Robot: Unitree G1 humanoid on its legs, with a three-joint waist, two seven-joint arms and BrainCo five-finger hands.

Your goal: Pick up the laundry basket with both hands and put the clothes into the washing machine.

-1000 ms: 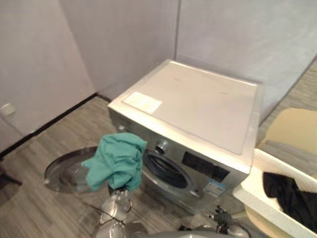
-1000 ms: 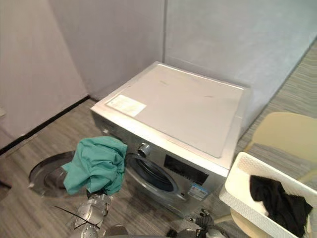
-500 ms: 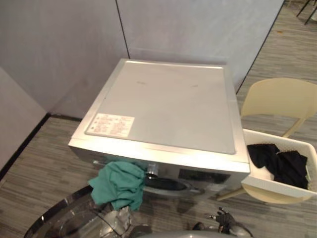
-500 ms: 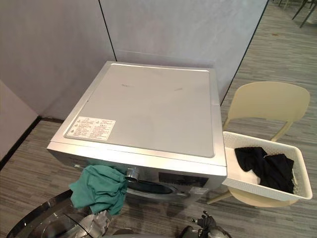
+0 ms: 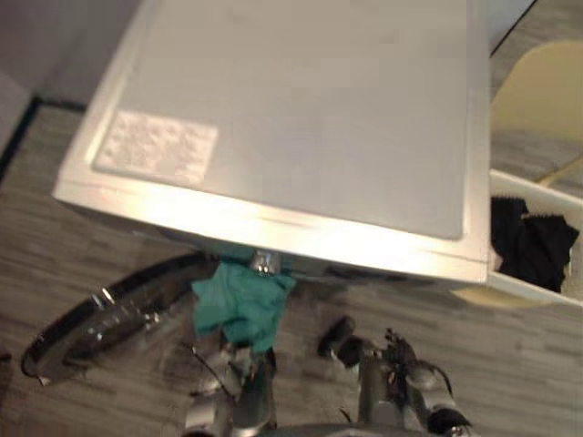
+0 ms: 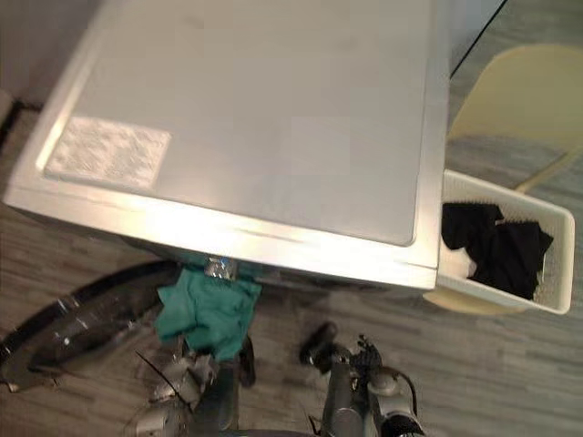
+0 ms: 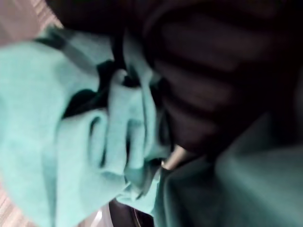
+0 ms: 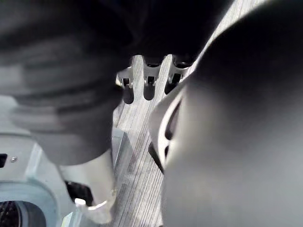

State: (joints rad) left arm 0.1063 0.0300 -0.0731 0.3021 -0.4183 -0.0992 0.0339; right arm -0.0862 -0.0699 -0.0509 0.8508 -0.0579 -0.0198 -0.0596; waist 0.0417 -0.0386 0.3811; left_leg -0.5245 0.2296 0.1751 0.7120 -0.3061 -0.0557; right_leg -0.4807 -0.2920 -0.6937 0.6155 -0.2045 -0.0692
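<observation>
One teal garment (image 5: 241, 305): our view has tipped down over the washing machine (image 6: 273, 109) since half a second ago. The garment stays at its front, just under the knob (image 5: 264, 262), so we judge it about to go in.
Left hand (image 5: 226, 369): closed in the teal cloth, before the machine's front.
Right hand (image 8: 147, 78): fingers relaxed, empty.
Door (image 5: 100, 323): swung open.
Laundry basket (image 6: 557, 273): beside the machine's right side, black clothes (image 6: 496, 250) left inside.
Drum: hidden under the machine's top edge; we cannot tell its contents.
</observation>
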